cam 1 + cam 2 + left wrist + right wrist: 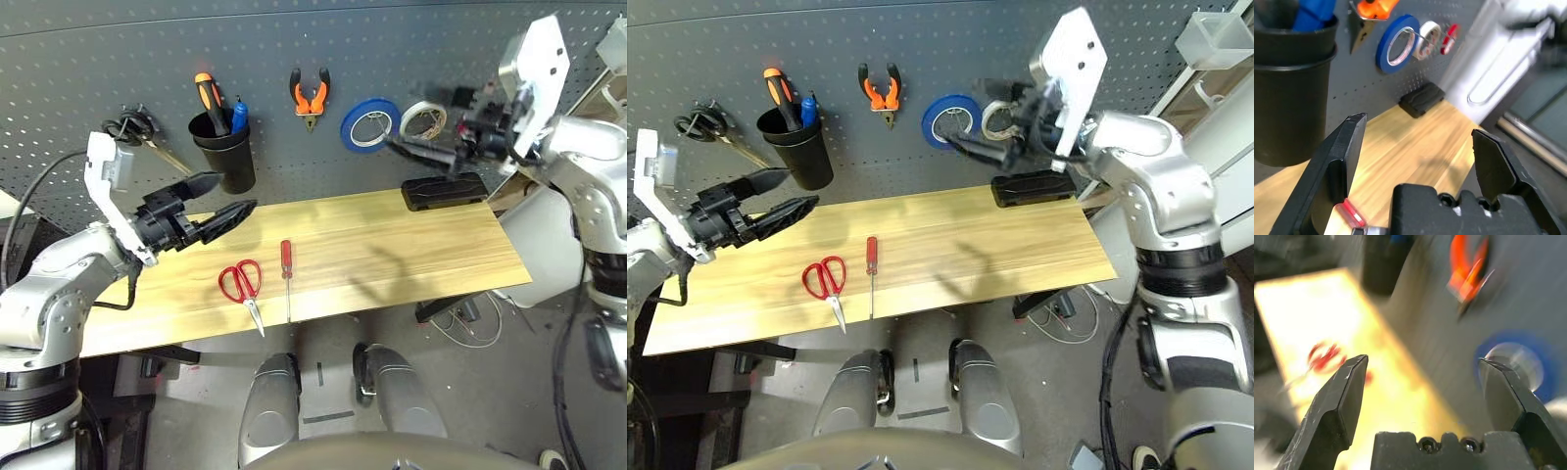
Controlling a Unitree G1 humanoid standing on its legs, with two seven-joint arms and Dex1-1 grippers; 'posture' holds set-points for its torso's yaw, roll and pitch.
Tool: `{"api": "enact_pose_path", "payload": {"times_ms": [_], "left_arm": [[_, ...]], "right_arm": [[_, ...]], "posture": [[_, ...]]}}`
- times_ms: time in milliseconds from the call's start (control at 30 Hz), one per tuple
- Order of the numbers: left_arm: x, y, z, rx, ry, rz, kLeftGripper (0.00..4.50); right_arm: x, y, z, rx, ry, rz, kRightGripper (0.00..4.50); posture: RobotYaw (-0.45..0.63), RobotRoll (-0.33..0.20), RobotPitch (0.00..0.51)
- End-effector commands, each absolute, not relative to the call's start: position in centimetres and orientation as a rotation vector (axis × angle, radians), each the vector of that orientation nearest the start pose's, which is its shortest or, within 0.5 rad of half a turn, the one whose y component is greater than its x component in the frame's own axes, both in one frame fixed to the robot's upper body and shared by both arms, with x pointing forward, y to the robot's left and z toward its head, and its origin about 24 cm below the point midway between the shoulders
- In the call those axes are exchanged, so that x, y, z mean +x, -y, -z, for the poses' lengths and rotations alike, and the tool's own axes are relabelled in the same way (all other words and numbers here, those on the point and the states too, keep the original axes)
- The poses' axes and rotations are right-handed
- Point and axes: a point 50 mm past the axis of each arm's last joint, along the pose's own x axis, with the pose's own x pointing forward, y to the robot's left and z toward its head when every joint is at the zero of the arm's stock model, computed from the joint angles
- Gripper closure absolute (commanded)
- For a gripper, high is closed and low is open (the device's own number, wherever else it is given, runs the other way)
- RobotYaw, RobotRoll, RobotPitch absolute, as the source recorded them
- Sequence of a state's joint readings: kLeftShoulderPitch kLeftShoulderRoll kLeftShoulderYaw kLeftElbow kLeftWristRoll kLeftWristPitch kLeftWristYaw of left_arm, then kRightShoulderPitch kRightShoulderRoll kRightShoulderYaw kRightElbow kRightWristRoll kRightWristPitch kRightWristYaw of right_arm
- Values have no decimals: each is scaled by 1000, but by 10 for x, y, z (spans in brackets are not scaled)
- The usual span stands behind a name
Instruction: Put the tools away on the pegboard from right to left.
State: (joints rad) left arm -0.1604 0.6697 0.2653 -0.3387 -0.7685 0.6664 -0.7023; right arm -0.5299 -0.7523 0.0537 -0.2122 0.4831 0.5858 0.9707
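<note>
- Head camera: I see my left tool spread wide and empty above the left end of the counter, just in front of the black cup on the pegboard.
- My right tool is raised in front of the pegboard near the blue tape roll and white tape roll; I read its fingers as spread with nothing between them.
- The orange-handled pliers hang on the pegboard; the red-handled scissors and slim red-handled screwdriver lie side by side on the counter, apart.
- Left wrist: fingers splayed, empty; past them the cup, the blue roll, the white roll and a thin red tape ring hung on the board.
- Right wrist: fingers splayed, empty; pliers and blue roll blurred ahead, scissors on the counter.
</note>
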Motion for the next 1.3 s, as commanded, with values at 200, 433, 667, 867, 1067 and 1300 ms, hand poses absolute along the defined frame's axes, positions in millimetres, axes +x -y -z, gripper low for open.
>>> {"api": "enact_pose_path", "payload": {"times_ms": [200,433,667,867,1067,1300], "left_arm": [[250,-183,-100,-50,-317,697,0],[275,-168,-48,-102,-519,492,0],[293,-163,-22,-22,-582,333,0],[300,-159,-10,22,-614,266,0],[306,-159,-2,59,-619,187,0],[304,-153,16,121,-658,184,400]], "right_arm": [[261,184,-133,-389,-215,-1179,27],[249,190,-97,-455,-254,-1222,27],[245,189,-83,-480,-241,-1204,27],[238,182,-78,-469,-233,-1204,27],[237,175,-81,-432,-208,-1167,27],[235,173,-88,-428,-203,-1152,0]], "posture": [[-27,0,171],[-72,0,191],[-119,0,223],[-145,0,261],[-169,0,298],[-204,0,310]]}}
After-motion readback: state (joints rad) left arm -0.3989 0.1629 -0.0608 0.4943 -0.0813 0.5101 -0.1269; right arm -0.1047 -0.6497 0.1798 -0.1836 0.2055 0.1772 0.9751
